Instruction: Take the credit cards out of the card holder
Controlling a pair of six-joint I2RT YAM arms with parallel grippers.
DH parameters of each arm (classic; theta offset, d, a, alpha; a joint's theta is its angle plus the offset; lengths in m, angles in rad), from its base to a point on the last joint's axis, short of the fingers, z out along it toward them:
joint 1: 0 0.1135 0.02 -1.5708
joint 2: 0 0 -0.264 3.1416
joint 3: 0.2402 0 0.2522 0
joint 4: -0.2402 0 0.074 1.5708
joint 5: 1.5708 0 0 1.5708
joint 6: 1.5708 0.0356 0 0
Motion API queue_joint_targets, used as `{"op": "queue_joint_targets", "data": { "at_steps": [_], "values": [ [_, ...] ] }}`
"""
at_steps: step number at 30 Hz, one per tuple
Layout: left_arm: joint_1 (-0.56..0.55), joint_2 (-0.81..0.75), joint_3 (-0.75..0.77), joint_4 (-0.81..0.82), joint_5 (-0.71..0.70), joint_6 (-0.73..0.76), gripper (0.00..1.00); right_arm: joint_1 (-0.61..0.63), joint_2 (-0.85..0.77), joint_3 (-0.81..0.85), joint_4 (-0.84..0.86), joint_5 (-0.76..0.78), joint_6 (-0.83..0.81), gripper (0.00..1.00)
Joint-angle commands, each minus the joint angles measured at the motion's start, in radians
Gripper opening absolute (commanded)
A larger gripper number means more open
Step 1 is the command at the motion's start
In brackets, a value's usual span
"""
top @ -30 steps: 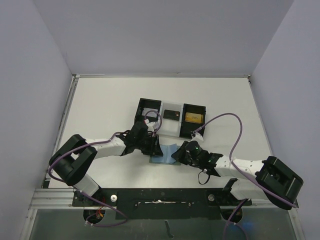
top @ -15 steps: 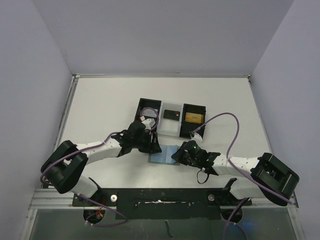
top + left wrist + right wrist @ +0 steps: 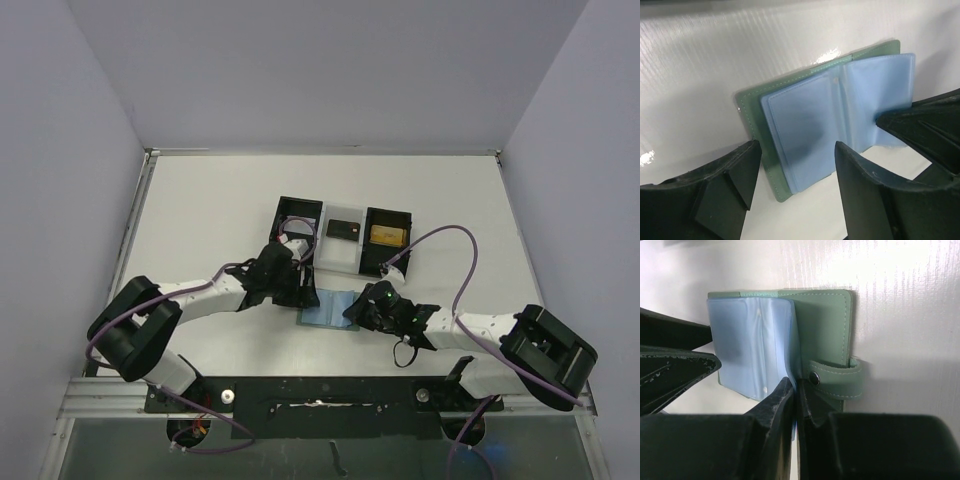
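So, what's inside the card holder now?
Inside the card holder: pale blue pockets, no card showing through them. The right tool pinches one pocket's edge, hiding that bit.

Place: a robot lab test cell.
Enclosure: plain pale walls (image 3: 70, 200) box in a white counter (image 3: 220, 200).
Fixtures: left arm (image 3: 200, 295) and right arm (image 3: 480, 330) bolted by a metal frame (image 3: 105, 403).

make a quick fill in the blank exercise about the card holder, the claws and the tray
1. The card holder lies ___, its blue inside facing up.
2. The right claw is ___ on the card holder's edge.
3. The ___ claw stands wide beside the card holder, gripping nothing.
4. In the tray, the gold card lies in the ___ compartment, seen from the top view.

Missing words: open; shut; left; right
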Motion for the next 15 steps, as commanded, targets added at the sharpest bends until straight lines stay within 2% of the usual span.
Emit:
{"op": "queue_joint_targets", "data": {
  "at_steps": [1, 8, 11, 15],
  "values": [
    [0.004, 0.034, 0.037, 0.042, 0.04, 0.003, 0.6, -0.005, 0.016, 0.024, -0.016, -0.003, -0.023, 0.05],
    [-0.001, 0.023, 0.022, 0.078, 0.054, -0.009, 0.52, -0.004, 0.038, 0.028, 0.004, -0.012, -0.023, 0.05],
    [-0.001, 0.001, 0.036, 0.031, 0.004, 0.009, 0.52, -0.004, 0.046, 0.029, 0.005, -0.017, -0.023, 0.05],
    [-0.001, -0.056, 0.042, -0.02, -0.075, 0.03, 0.57, -0.004, 0.045, 0.029, -0.003, -0.014, -0.018, 0.05]
  ]
}}
